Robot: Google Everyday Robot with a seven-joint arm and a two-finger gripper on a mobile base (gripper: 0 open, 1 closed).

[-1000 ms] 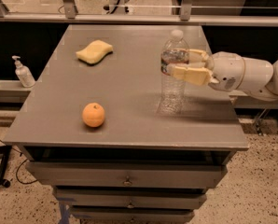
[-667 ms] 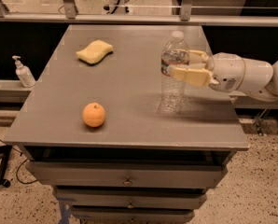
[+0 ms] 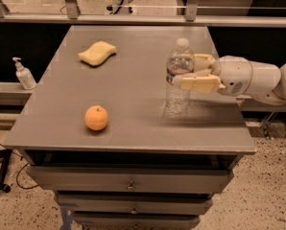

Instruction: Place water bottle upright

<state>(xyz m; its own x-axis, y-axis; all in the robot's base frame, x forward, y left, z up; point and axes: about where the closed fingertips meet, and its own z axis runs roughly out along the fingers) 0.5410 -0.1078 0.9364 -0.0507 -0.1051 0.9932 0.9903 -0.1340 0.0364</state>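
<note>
The water bottle (image 3: 178, 97) is clear ribbed plastic with a white cap and a white-and-red label band. It stands upright on the grey table (image 3: 133, 85), right of centre. My gripper (image 3: 185, 72) reaches in from the right and is open around the bottle's upper part at label height. The near finger (image 3: 196, 83) lies across the bottle's front side and the far finger (image 3: 203, 60) shows behind it. The bottle's base rests on the tabletop.
An orange (image 3: 96, 118) sits near the table's front left. A yellow sponge (image 3: 97, 53) lies at the back left. A small white pump bottle (image 3: 23, 74) stands on a shelf left of the table. Drawers are below the tabletop.
</note>
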